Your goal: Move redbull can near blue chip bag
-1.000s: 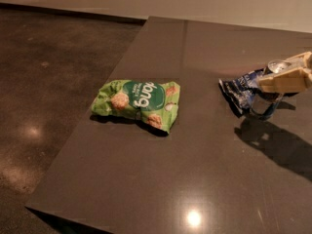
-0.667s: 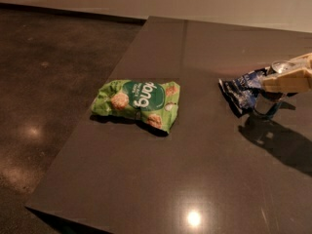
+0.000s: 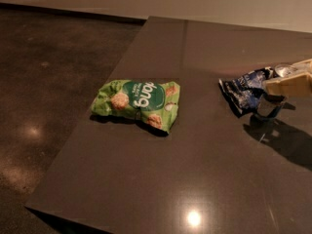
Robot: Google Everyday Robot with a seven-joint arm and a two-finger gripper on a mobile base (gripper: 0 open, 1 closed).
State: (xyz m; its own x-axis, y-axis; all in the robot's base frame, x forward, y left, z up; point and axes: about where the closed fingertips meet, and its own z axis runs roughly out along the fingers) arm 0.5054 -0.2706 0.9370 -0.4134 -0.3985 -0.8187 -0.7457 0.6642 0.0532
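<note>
The redbull can (image 3: pixel 270 106) is at the table's right edge, its silver top showing above a beige finger and its dark body below it. My gripper (image 3: pixel 285 79) comes in from the right and is shut on the can, holding it at or just above the table surface. The blue chip bag (image 3: pixel 243 90), crumpled dark blue foil with white markings, lies right beside the can on its left, touching or nearly touching it. The arm behind the gripper is cut off by the right edge of the view.
A larger green snack bag (image 3: pixel 139 101) lies at the left edge of the dark table (image 3: pixel 195 179). The table's left edge runs diagonally, with dark floor (image 3: pixel 44 106) beyond it. A light wall runs along the back.
My gripper with the can has sunk slightly lower beside the blue chip bag. The bags have not moved.
</note>
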